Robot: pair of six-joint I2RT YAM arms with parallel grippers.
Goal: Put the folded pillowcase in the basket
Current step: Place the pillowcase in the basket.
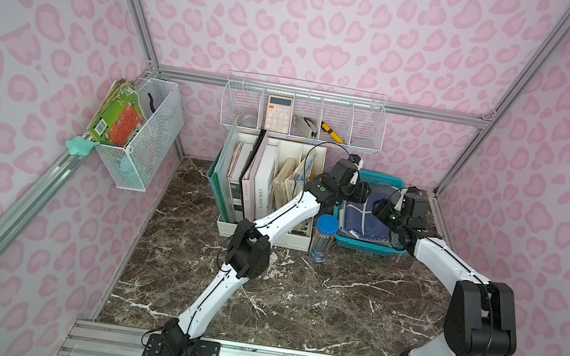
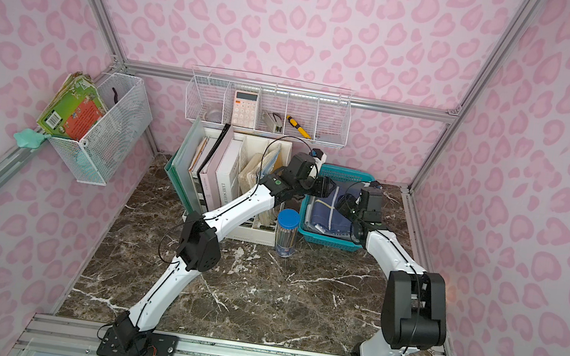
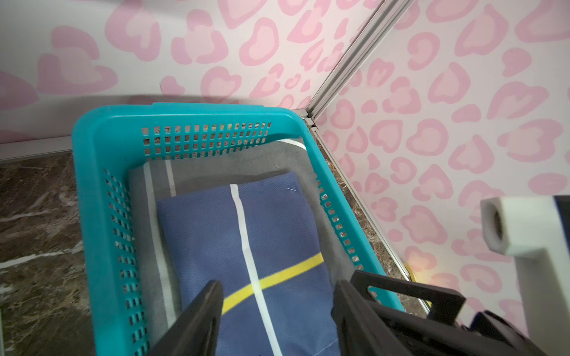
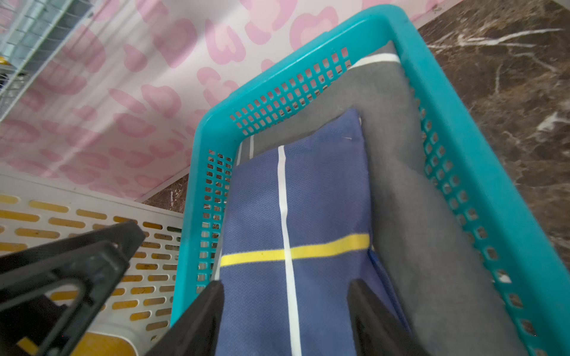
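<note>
In both top views the folded pillowcase lies flat inside the basket, in the far corner of the marble tabletop, with pink walls close by.

Left wrist: the left gripper has its jaws apart over the cloth, gripping nothing.

Right wrist: the right gripper is the same.

It looks soft, light and floppy, so I'd pinch a folded edge.

Dark brown, white-veined marble worktop, shown in both top views. Three things stand directly on it, all toward its far edge. A white organizer packed with upright books and folders sits at centre. A clear, blue-lidded jar stands upright just in front of the organizer's right end. A teal lattice basket sits flat in the far right corner, just beside jar and organizer.
</note>
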